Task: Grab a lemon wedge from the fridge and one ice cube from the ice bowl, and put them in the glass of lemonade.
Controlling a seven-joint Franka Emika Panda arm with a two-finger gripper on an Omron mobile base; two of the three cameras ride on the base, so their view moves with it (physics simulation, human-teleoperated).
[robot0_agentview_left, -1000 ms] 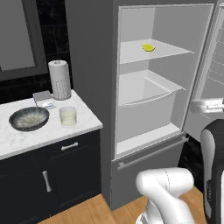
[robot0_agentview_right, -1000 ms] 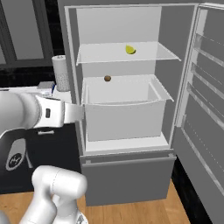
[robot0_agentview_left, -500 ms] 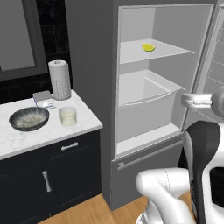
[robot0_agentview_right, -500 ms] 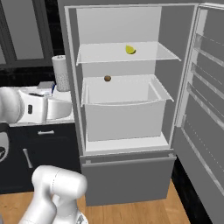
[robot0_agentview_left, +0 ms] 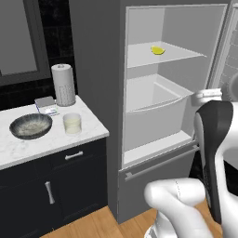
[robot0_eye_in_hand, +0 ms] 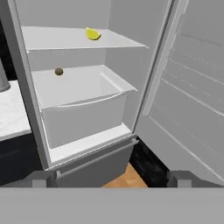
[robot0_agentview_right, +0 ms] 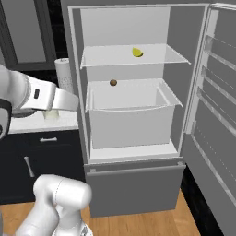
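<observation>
— Where are we with the job?

— The fridge (robot0_agentview_right: 133,92) is open. The lemon wedge (robot0_agentview_right: 137,52) sits on its top shelf. We hold nothing; our gripper (robot0_eye_in_hand: 112,178) has its jaws wide apart.

— What is left?

— Everything! Lemon, then ice from the ice bowl (robot0_agentview_left: 30,126), both into the glass of lemonade (robot0_agentview_left: 72,123) on the counter.

fridge (robot0_agentview_right: 133,193) door cut off, small brown item (robot0_agentview_right: 113,82) unidentifiable

One fridge (robot0_agentview_right: 129,184), door open, with two shelves (robot0_agentview_right: 120,57) and one drawer (robot0_agentview_right: 131,122). One lemon wedge (robot0_agentview_right: 137,52), one brown ball (robot0_agentview_right: 113,83). On the bench (robot0_agentview_left: 28,146): one bowl (robot0_agentview_left: 30,126), one glass (robot0_agentview_left: 72,123), one towel roll (robot0_agentview_left: 63,85), one small box (robot0_agentview_left: 46,105).
</observation>
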